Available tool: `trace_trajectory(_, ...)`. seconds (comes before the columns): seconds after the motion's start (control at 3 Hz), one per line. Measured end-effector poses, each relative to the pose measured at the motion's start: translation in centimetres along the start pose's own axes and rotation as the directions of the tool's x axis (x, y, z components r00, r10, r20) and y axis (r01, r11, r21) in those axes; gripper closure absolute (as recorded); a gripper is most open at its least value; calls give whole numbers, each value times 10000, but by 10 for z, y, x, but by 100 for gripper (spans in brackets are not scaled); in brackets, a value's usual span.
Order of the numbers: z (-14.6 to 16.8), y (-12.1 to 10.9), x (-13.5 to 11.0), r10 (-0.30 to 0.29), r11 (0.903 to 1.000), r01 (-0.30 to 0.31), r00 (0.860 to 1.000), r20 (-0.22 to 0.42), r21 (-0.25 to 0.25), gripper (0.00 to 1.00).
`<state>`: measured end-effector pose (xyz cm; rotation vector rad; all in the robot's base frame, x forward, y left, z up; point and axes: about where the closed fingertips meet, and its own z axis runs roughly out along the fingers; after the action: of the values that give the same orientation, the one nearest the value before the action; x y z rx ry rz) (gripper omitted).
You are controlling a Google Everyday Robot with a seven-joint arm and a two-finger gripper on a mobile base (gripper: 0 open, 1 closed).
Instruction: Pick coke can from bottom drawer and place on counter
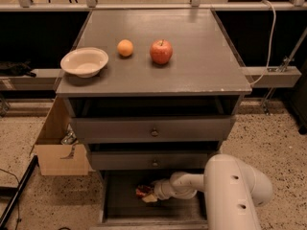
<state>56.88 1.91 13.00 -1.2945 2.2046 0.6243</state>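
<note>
The bottom drawer (pixel 120 207) is pulled out at the foot of the cabinet, showing its dark floor. Inside it, toward the left, a small red coke can (pixel 142 190) is partly visible. My gripper (pixel 148 196) reaches into the drawer from the right on the white arm (pixel 192 182) and sits right against the can, covering its right side. The counter (pixel 192 61) is the flat grey top of the cabinet, well above the gripper.
On the counter stand a white bowl (pixel 84 61), an orange (pixel 125 48) and a red apple (pixel 161 51). The two upper drawers (pixel 153 128) overhang the open one. A cardboard box (pixel 60 150) sits on the floor to the left.
</note>
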Motion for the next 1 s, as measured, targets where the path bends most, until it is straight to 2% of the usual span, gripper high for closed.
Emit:
trace_trajectory(0.33,0,0,0,0,10000,0,10000,0,-1,73)
trace_trajectory(0.67,0,0,0,0,10000,0,10000,0,-1,96)
trace_trajectory(1.0,0,0,0,0,10000,0,10000,0,-2,100)
